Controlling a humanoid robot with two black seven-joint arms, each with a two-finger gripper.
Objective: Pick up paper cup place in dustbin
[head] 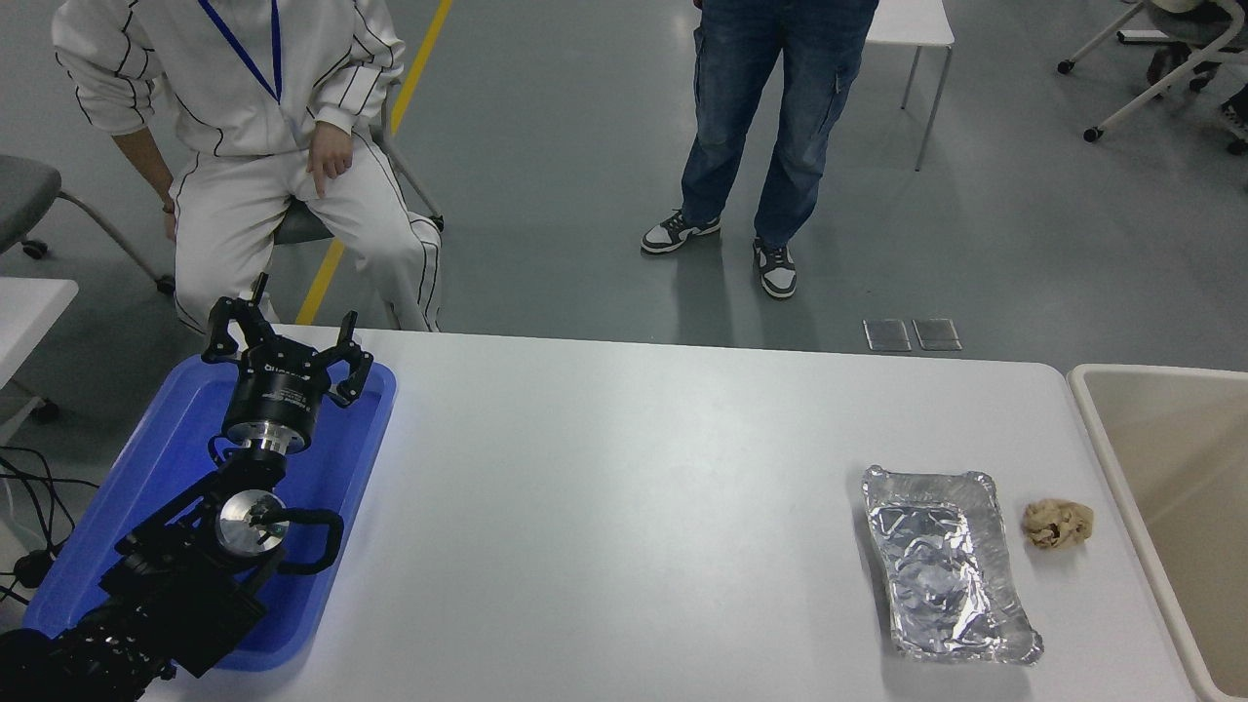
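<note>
My left claw (286,341) sits over the far end of the blue tray (146,507) at the table's left, arm coming in from the lower left corner, fingers (227,327) spread wide, nothing between them. My right arm and claw are out of frame, so I can't tell their state.

The paper cup is nowhere in view. The bin (1102,429) stands at the table's right edge, only its left wall and part of its beige inside showing; the visible part holds nothing I can make out.

On the white table (624,507), near the right end: a crumpled foil tray (941,565), lying flat, long side running away from me. Just right of it, apart, a crumpled brown paper ball (1057,523), between the foil tray and the bin's wall. The middle of the table is bare.

Beyond the far edge: a person in a white striped tracksuit (263,146) seated on a chair at the upper left, one hand (330,156) hanging over a thigh. Another person in jeans (770,117) and sneakers stands at top centre, well back from the table. White chair (912,29) behind them. Two floor plates (913,334) sit just past the table's far edge.
</note>
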